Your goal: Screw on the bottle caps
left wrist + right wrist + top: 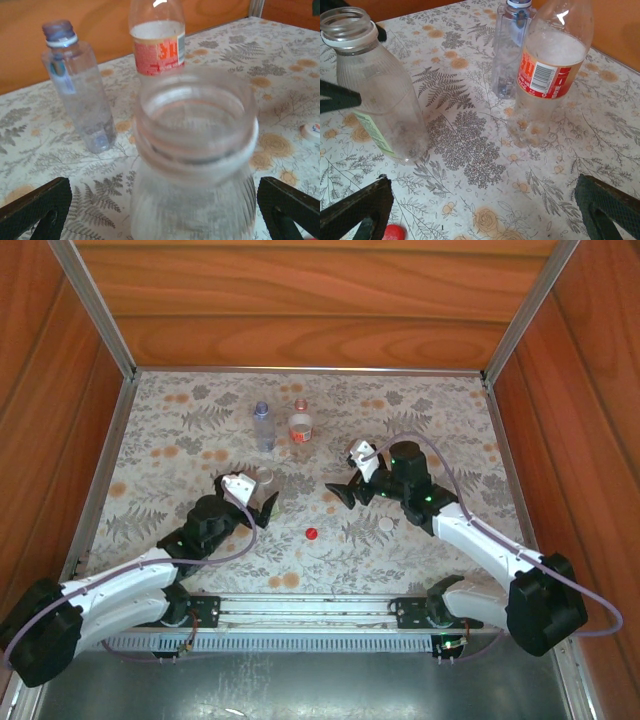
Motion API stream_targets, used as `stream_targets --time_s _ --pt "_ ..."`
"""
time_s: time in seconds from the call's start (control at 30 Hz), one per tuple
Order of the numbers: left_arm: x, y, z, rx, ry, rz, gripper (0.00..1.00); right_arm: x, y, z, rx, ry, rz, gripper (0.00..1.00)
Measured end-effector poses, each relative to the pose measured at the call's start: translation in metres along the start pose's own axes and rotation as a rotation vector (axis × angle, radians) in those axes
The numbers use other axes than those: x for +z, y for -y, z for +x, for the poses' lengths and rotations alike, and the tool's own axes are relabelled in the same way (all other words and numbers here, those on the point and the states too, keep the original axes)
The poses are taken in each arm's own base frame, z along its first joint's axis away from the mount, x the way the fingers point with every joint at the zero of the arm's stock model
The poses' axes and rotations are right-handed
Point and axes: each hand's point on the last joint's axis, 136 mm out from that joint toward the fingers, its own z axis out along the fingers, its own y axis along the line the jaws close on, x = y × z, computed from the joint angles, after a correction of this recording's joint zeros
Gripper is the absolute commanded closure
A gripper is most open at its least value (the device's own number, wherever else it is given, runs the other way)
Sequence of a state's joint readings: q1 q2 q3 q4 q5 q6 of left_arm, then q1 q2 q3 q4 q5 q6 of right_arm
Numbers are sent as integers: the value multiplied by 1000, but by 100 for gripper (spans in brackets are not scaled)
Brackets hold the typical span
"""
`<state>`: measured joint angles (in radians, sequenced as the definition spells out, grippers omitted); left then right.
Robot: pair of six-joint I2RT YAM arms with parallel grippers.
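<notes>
Three bottles stand uncapped on the floral table. The wide-mouthed clear bottle [266, 478] [195, 150] with the yellow-green label [375, 90] stands between the fingers of my left gripper [252, 496] [165, 215], which is open and not touching it. Behind it are the bluish bottle [263, 425] [77, 90] [510, 50] and the red-and-white labelled bottle [301, 423] [157, 45] [550, 70]. My right gripper [343, 475] [482, 210] is open over bare table, facing the bottles. A red cap [311, 533] [394, 232] and a white cap [386, 524] [312, 131] lie loose nearer the arms.
Wooden walls [300, 300] with metal rails enclose the table on three sides. The two grippers face each other across the middle, two to three bottle widths apart. Open tablecloth [440, 420] lies to the right and at the far left.
</notes>
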<state>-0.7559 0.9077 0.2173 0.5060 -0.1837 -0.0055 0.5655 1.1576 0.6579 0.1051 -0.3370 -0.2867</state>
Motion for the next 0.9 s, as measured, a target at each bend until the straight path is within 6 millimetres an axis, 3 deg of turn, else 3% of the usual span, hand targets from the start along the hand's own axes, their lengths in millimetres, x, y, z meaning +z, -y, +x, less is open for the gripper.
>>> stream_targets --time_s 0.27,0.9 --pt "5 6 26 -24 -21 58 0 10 -2 5 8 -25 -23 0" --pt "17 10 39 -34 -20 142 5 21 -9 -7 -5 -16 -51 0"
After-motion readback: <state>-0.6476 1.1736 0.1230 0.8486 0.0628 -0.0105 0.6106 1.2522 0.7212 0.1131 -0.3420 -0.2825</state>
